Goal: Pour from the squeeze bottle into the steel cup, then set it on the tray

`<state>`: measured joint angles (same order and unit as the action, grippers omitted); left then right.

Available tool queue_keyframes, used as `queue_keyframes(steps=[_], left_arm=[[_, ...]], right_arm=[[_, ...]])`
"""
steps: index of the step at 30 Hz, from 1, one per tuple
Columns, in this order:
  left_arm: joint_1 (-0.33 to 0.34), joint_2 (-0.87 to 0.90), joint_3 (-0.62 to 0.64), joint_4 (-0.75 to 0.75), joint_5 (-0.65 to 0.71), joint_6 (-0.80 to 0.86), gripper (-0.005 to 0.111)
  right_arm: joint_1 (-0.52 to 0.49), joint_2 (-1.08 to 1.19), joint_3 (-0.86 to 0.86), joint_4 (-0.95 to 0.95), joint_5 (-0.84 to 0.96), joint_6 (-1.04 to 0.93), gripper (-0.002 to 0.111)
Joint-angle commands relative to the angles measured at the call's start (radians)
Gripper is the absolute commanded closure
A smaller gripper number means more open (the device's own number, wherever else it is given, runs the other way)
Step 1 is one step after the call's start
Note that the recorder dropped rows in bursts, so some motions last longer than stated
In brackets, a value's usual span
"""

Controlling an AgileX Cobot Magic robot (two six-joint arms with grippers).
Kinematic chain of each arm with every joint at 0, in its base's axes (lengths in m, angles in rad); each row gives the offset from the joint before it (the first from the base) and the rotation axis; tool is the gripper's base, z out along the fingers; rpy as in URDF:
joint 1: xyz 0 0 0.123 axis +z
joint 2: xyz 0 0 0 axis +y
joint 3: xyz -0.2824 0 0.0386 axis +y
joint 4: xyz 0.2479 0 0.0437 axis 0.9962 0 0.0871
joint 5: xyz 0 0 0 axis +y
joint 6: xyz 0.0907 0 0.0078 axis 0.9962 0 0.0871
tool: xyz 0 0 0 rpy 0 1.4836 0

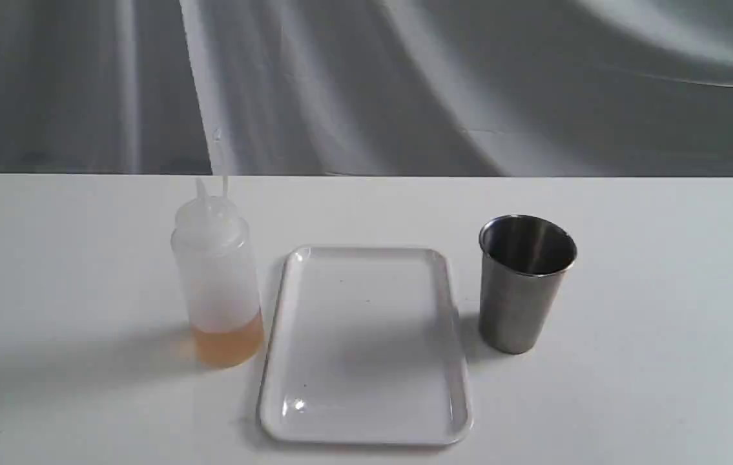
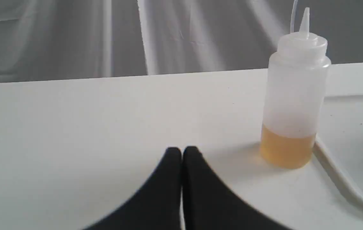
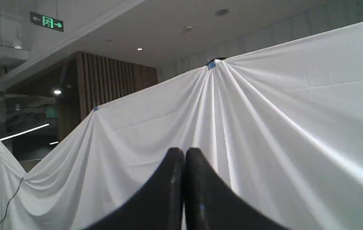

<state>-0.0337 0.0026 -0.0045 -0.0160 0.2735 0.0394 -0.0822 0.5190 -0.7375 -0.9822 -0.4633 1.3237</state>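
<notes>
Not begun: squeeze bottle (image 1: 217,284) upright just left of tray (image 1: 366,342), steel cup (image 1: 524,290) on its right. Both left gripper (image 2: 182,152) & right gripper (image 3: 184,153) pressed together, empty. Next, prob.: left must open, grasp bottle.

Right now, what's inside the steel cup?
Inside the cup only the dark, shiny far wall shows, and nothing sticks up past the rim. The near wall covers the bottom, so whether it holds any liquid cannot be told.

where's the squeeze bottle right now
In the exterior view the squeeze bottle stands upright on the table, just left of the tray, with the steel cup on the tray's other side.
</notes>
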Motion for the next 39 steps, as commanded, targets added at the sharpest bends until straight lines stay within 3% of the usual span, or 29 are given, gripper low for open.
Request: queue_keyframes(steps=[1,12,23,29,33,39], left_arm=[[-0.005,-0.003,0.004,0.001,-0.008,-0.005,0.107],[-0.005,-0.003,0.004,0.001,-0.008,-0.003,0.107],[-0.005,-0.003,0.004,0.001,-0.008,-0.005,0.107],[-0.005,-0.003,0.004,0.001,-0.008,-0.005,0.107],[-0.005,-0.003,0.004,0.001,-0.008,-0.003,0.107],[-0.005,-0.003,0.004,0.001,-0.008,-0.003,0.107]], right_arm=[[0.004,0.059,-0.067,-0.013,-0.008,0.030,0.108],[0.004,0.301,-0.241,0.001,0.008,0.075,0.108],[0.007,0.487,-0.254,0.007,0.076,0.184,0.108],[0.060,0.546,-0.254,0.010,0.079,0.179,0.108],[0.143,0.583,-0.254,0.199,0.093,-0.099,0.108],[0.296,0.608,-0.254,0.679,0.301,-0.732,0.108]])
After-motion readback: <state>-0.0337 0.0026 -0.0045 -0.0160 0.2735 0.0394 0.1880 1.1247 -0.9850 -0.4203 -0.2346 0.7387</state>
